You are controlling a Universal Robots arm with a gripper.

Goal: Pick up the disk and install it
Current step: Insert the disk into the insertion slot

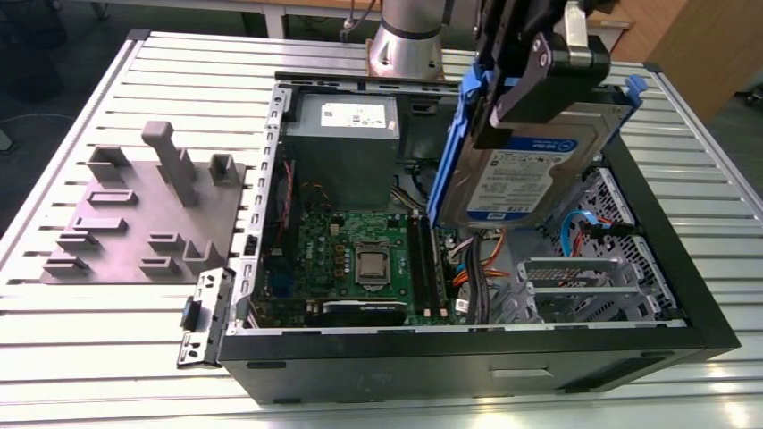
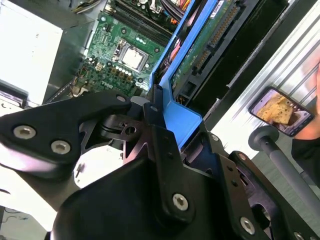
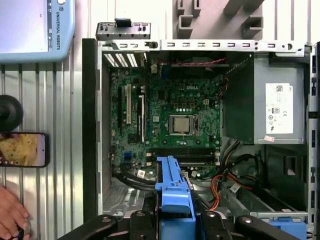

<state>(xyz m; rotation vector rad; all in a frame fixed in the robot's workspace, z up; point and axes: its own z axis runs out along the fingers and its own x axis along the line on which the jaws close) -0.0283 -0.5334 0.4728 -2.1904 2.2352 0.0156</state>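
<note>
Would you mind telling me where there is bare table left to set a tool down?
Free: the slatted table in front of the grey fixture plate, and the strip before the computer case. Crowded: inside the case, where the gripper holds the disk above the cables.

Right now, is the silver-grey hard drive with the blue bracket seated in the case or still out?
Out. The silver-grey hard drive hangs tilted above the open black computer case, gripped by the claw.

The fingers (image 2: 159, 112) clamp the disk (image 2: 200, 47) by its blue bracket above the motherboard (image 2: 120, 55).
</note>
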